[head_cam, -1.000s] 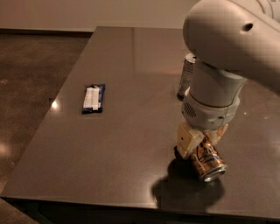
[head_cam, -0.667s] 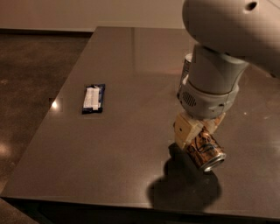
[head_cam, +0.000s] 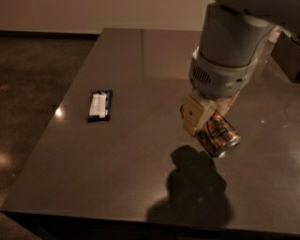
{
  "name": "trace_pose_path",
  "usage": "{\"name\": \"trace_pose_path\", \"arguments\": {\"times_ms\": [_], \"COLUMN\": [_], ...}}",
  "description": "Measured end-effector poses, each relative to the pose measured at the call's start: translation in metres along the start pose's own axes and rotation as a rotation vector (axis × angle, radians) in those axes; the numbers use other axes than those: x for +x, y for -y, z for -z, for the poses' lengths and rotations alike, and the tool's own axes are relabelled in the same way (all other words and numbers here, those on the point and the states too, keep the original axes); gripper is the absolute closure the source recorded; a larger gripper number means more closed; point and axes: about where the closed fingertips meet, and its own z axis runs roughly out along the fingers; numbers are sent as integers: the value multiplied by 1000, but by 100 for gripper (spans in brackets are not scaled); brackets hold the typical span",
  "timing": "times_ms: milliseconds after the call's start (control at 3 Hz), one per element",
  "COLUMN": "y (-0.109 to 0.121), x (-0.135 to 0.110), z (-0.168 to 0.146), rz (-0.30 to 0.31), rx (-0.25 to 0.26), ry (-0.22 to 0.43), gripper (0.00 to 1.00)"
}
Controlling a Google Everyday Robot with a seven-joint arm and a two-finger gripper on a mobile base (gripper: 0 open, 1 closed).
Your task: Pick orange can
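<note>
At the far left lay a dark, dully shining floor [head_cam: 33,70], and a pale wall [head_cam: 93,14] ran along the top behind it. A dark brown, glossy rectangular table [head_cam: 140,61] filled most of the view, with a small bright spot of reflected light [head_cam: 58,112] near its left edge. Just right of that spot, a flat dark blue snack packet with a white panel [head_cam: 100,106] lay on the tabletop, its long side running roughly away from the camera, well apart from everything else.

Further right, near the middle of the table's front half, a broad dark shadow [head_cam: 197,192] spread over the surface. Above it and a little to the right hung the cream-coloured two-finger gripper [head_cam: 206,119], reaching down from a thick white and grey robot arm [head_cam: 229,42] that entered from the upper right corner. Its fingers [head_cam: 194,115] were clamped on the orange can with the mottled gold body and dark lettering [head_cam: 218,135], one blocky finger pressed against the can's left side and the other showing behind it.

The can was tilted, its silver end facing down and to the right toward the camera. It appeared to be clear of the tabletop, since its shadow sat apart from it, lower and to the left. At the far right edge a dark shape [head_cam: 287,58] stood beyond the arm; what it was could not be told.
</note>
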Motion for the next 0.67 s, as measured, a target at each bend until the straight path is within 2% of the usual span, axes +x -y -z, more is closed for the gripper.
{"name": "trace_pose_path", "arguments": {"times_ms": [333, 667], "y": [2, 1], "x": [-16, -24], "z": [29, 32], "rz": [56, 60], "rx": [10, 13], "ry": [64, 101], "gripper": [100, 100]}}
